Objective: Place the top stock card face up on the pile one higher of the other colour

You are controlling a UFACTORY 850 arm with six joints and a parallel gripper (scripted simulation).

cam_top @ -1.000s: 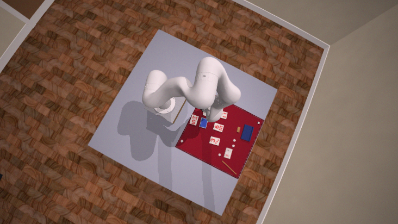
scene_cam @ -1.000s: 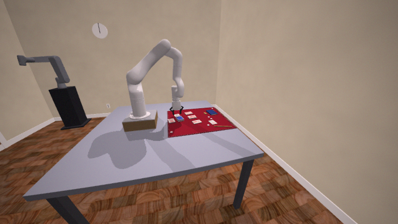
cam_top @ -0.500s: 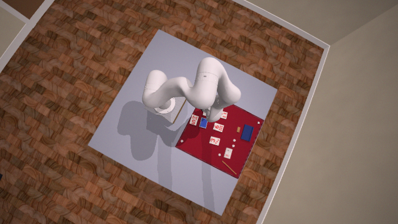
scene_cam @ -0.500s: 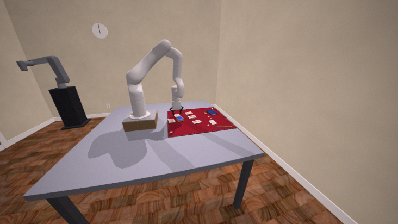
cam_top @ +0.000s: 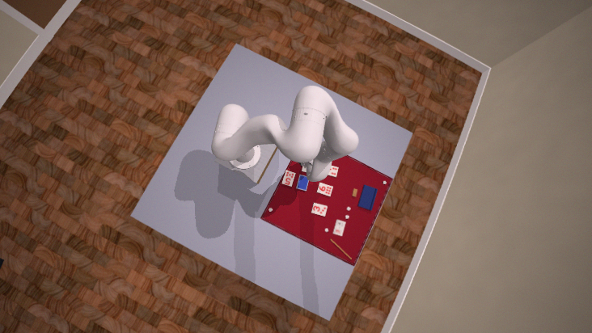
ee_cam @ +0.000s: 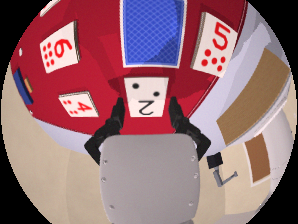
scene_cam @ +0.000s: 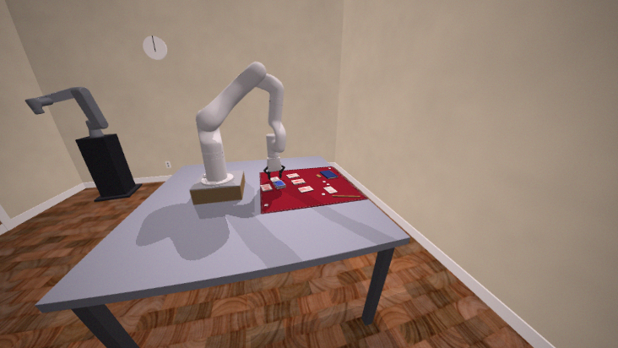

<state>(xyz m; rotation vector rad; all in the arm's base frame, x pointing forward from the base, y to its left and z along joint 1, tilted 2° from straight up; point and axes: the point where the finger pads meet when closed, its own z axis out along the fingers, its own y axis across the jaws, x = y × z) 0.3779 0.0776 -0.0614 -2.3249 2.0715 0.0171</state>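
Observation:
The face-down stock (ee_cam: 152, 30) (cam_top: 302, 182) (scene_cam: 279, 184) is a blue-backed pile on the red card cloth (cam_top: 298, 225) (scene_cam: 294, 200) (ee_cam: 100, 16). My gripper (ee_cam: 146, 102) (scene_cam: 273, 174) is open and low over the cloth, just behind the stock. Its fingers stand on either side of a face-up black 2 (ee_cam: 147, 98) (scene_cam: 274, 178), which lies flat. A red 5 (ee_cam: 214, 44) (cam_top: 288, 178) (scene_cam: 265, 187) lies beside the stock. A red 6 (ee_cam: 59, 48) (cam_top: 325, 189), a red 4 (ee_cam: 79, 104) and a red 3 (cam_top: 319, 208) lie further along. In the overhead view the arm hides the gripper and the black 2.
A blue book (cam_top: 366, 197) (scene_cam: 328, 174), a small brown block (cam_top: 354, 191), a pencil (cam_top: 340, 248) (scene_cam: 345, 195), one more face-up card (cam_top: 339, 226) and small white tokens lie on the cloth. The arm's base block (scene_cam: 217, 192) stands left of the cloth on the grey table (scene_cam: 216, 250).

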